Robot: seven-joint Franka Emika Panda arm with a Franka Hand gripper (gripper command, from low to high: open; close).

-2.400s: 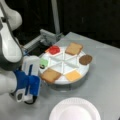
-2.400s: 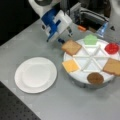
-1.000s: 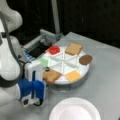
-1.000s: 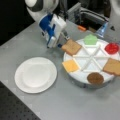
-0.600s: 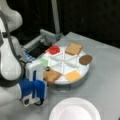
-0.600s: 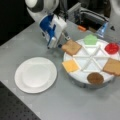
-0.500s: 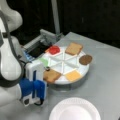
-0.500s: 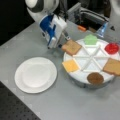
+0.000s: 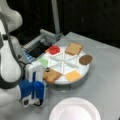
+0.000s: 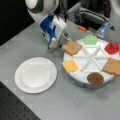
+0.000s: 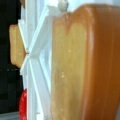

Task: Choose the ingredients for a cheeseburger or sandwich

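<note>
A toast square (image 9: 51,75) is being met at its outer edge by the claw (image 9: 46,70) of the blue-and-white arm, at the rim of the white segmented tray (image 9: 83,70) on the grey desk (image 9: 105,82). In a front view the claw (image 10: 64,41) is being shown just beside the same toast square (image 10: 71,47), which is lying in its tray compartment and overhanging the rim toward the claw. The claw is parted, not closed on the toast. The wrist view is being filled by the toast square (image 11: 82,65) at close range, with the tray's white dividers (image 11: 33,50) beside it.

The other ingredients are being kept in their own compartments: a second toast square (image 9: 74,48), a dark brown patty (image 9: 85,59), a yellow cheese square (image 9: 73,75), a red disc (image 9: 53,49) and a green piece (image 9: 43,61). In a front view they are being seen as the green piece (image 10: 90,39), red disc (image 10: 111,47), second toast square (image 10: 113,66), patty (image 10: 95,78) and cheese square (image 10: 70,65).

A plain white plate (image 10: 35,74) is being left bare on the desk, well apart from the tray (image 10: 82,75); the plate (image 9: 75,110) is at a front view's bottom.
</note>
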